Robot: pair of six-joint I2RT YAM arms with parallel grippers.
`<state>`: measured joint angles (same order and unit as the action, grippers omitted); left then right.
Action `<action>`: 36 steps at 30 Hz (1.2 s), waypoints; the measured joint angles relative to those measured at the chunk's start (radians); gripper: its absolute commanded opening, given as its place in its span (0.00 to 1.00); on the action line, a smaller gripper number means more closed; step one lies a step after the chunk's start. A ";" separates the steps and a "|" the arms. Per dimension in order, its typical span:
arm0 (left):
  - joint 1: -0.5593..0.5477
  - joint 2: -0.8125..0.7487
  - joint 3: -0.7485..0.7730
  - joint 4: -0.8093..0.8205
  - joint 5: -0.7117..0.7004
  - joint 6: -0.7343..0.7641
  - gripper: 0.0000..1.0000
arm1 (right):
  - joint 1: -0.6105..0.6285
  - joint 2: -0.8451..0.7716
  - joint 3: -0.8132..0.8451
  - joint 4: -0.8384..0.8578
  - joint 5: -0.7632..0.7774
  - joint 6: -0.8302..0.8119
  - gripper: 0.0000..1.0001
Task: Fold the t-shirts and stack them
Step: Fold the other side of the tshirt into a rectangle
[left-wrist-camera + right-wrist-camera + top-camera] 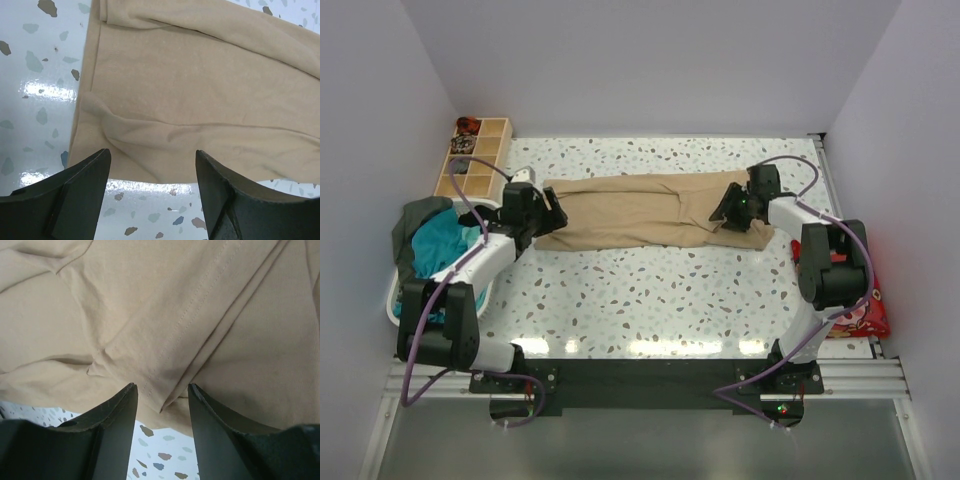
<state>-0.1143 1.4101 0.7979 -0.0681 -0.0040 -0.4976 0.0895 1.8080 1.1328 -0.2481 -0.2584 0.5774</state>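
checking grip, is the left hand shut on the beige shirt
No, the left hand is open, fingers spread wide over the beige shirt's edge.

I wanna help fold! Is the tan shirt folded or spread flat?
Partly folded. The sandy-beige t-shirt lies as a long narrow band, with overlapping layers visible in both wrist views.

No legible text or labels anywhere.

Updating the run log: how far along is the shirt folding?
Done: the sandy-beige cloth t-shirt looks folded lengthwise into a long strip. In hand: left end effector and right end effector open over its ends, gripping nothing. Left: cross-folds, then the teal t-shirt and dark grey-green t-shirt in the white plastic basket.
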 measured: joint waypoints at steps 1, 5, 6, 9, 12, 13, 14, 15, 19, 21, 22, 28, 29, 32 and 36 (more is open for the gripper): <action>0.000 0.002 0.000 0.000 0.001 0.000 0.74 | 0.000 -0.002 -0.007 0.003 -0.003 0.002 0.46; 0.000 0.014 0.000 0.001 0.008 0.000 0.74 | 0.000 -0.002 -0.017 0.006 -0.021 0.008 0.39; 0.000 0.019 0.000 0.000 0.009 0.000 0.74 | 0.000 -0.002 -0.017 0.011 -0.024 0.011 0.36; 0.000 0.031 0.000 -0.001 0.011 0.000 0.74 | 0.000 -0.002 -0.017 0.030 -0.029 0.016 0.19; 0.000 0.032 0.000 0.000 0.011 0.000 0.74 | 0.000 -0.001 -0.017 0.044 -0.033 0.021 0.10; 0.000 0.032 0.000 0.000 0.011 0.000 0.74 | 0.000 0.001 -0.016 0.046 -0.037 0.022 0.07; 0.000 0.033 0.000 0.000 0.012 0.000 0.74 | 0.000 0.004 -0.014 0.047 -0.043 0.021 0.04; 0.000 0.034 0.000 0.000 0.012 0.001 0.74 | 0.000 0.009 -0.011 0.047 -0.046 0.022 0.08; 0.000 0.037 0.000 -0.001 0.011 0.001 0.74 | 0.000 0.016 -0.005 0.045 -0.048 0.025 0.47; 0.000 0.037 0.000 -0.001 0.011 0.001 0.74 | 0.000 0.012 -0.005 0.045 -0.047 0.018 0.50; 0.000 0.037 0.000 -0.001 0.011 0.001 0.74 | 0.000 0.008 -0.005 0.043 -0.046 0.014 0.50; 0.000 0.037 0.000 -0.001 0.012 0.001 0.74 | 0.000 -0.044 -0.020 0.026 -0.028 0.004 0.51; 0.000 0.037 0.000 -0.001 0.012 0.001 0.74 | 0.000 -0.050 -0.027 0.027 -0.026 0.004 0.51; 0.000 0.037 0.000 -0.001 0.012 0.001 0.74 | 0.000 -0.060 -0.054 0.028 -0.023 0.005 0.51; 0.000 0.037 0.000 -0.001 0.012 0.002 0.74 | 0.000 -0.060 -0.080 0.026 -0.022 0.006 0.50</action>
<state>-0.1143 1.4475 0.7979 -0.0692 0.0082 -0.4961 0.0895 1.7477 1.0527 -0.2226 -0.2806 0.5831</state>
